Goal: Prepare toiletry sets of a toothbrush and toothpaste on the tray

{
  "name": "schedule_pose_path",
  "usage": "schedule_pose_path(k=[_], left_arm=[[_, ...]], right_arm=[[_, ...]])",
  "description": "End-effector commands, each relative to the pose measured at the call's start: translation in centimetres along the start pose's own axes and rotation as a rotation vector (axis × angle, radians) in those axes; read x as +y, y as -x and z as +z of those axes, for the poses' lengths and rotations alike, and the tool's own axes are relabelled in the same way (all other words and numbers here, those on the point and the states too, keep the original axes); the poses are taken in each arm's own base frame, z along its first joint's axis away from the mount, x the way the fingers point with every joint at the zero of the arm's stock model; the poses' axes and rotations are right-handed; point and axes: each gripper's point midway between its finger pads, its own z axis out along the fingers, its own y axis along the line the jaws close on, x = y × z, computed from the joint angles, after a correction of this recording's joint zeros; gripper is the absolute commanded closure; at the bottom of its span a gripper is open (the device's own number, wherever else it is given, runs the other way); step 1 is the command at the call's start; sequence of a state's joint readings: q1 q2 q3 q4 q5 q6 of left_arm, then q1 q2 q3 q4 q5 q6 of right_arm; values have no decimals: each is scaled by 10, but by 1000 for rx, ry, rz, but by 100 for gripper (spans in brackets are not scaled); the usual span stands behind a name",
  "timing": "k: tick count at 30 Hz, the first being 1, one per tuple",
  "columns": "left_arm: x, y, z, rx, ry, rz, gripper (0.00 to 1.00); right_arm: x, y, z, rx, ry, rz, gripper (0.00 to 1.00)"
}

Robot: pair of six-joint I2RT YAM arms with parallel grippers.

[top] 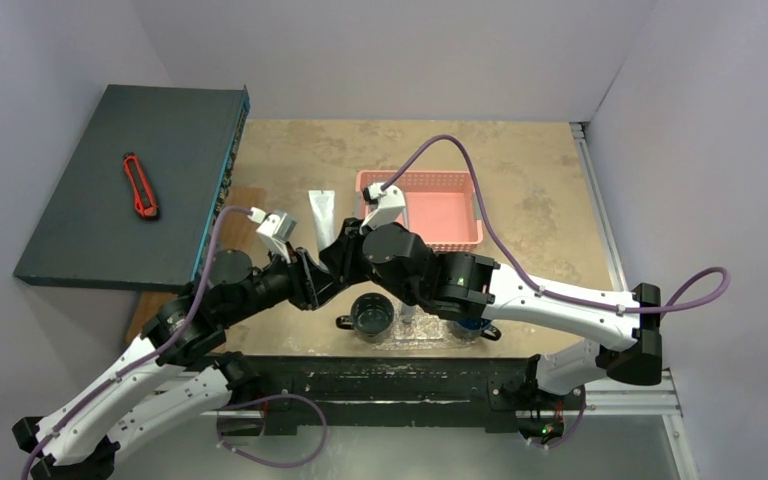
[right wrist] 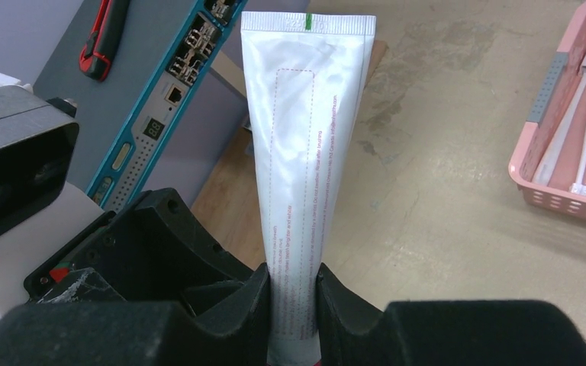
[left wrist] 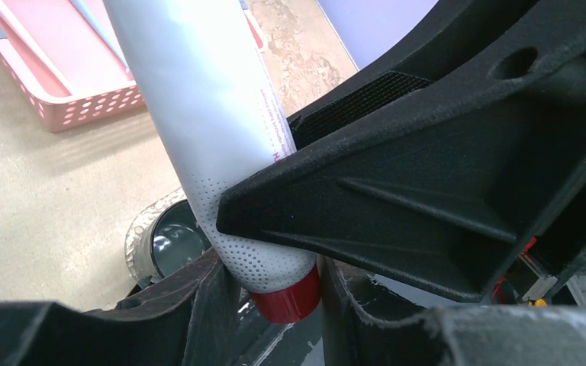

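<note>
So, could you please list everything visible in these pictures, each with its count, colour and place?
toothpaste tube: one, silvery white with red cap, held by both grippers
mugs: two, dark green and blue, on the tray
tray: one, transparent, near table edge
basket: one, pink, table centre
toothbrushes: two, pale, in the basket
utility knife: one, red, on the box
box: one, dark grey, far left
left gripper: one, black, shut near the tube's cap
right gripper: one, black, shut on the tube's body
</note>
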State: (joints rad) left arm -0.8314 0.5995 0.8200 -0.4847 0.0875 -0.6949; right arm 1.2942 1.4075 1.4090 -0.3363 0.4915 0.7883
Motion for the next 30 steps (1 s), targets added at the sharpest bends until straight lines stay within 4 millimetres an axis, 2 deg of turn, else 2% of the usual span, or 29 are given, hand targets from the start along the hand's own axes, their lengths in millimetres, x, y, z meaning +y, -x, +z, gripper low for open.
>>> schedule_pose_path(k=[1, 4, 8, 15, 24, 30], left_arm=[[-14, 17, 2, -55, -51, 22, 86], [-12, 17, 1, -52, -43, 27, 100], [-9, 14, 0, -51, -36, 36, 100], [-10, 2, -3, -10, -69, 62, 100], [-20, -19, -13, 73, -164, 107, 100], [-35, -38, -24, 170, -274, 130, 100]], right_arm=[[20, 18, -7, -46, 49, 37, 73], [17, 16, -8, -44, 43, 36, 70], [12, 16, -12, -48, 38, 32, 59], [-1, 29, -27, -76, 2, -38, 50], [-32, 42, -52, -90, -86, -192, 44], [-34, 48, -71, -55, -32, -323, 44]])
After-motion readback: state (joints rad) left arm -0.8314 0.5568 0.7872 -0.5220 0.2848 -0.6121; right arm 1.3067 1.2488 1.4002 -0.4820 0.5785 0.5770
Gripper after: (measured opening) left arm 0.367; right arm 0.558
